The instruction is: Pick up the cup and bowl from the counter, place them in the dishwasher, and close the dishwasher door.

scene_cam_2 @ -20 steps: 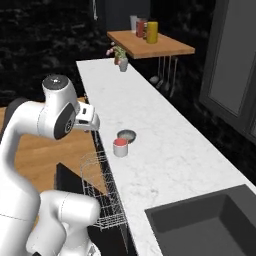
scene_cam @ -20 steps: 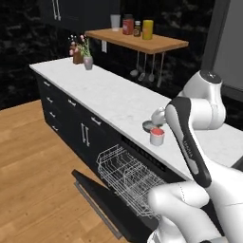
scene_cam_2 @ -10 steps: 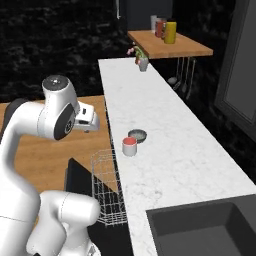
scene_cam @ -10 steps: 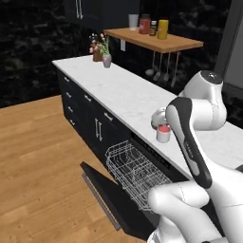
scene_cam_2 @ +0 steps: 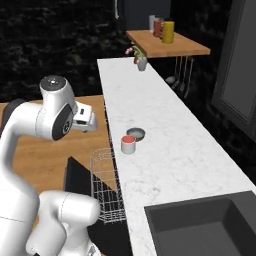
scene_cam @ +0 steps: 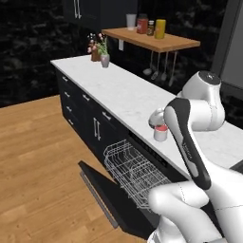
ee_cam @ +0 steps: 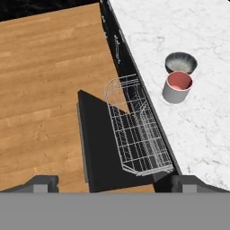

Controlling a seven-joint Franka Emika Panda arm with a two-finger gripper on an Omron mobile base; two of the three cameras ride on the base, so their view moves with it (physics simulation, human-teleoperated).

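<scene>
Hand view, item one: claw (ee_cam: 114, 183), two dark fingertips at 7 and 5 o'clock along the bottom edge, set wide apart, nothing between them; it hangs high above the floor and the appliance.

Item two: dishwasher door (ee_cam: 101, 143), black panel dropped flat at 6 o'clock, bar handle on its far edge toward 9 o'clock. White wire rack (ee_cam: 137, 132) drawn out over it, unloaded.

Item three: cup (ee_cam: 177, 87), white with red inside, upright at 2 o'clock on the counter (ee_cam: 197, 130), near the front edge. Bowl (ee_cam: 180, 62), grey speckled, touching or just beside it on the 12 o'clock side; contact cannot be told.

Item four, right base view: cup (scene_cam_2: 128, 144) and bowl (scene_cam_2: 135, 133) stand close to the counter's edge, above the rack.

Handling note, as judgement: step in hand is the approach to the cup. Descend from above, fingers straddling the rim crosswise to the bowl, so neither finger nudges it; centre before closing.
</scene>
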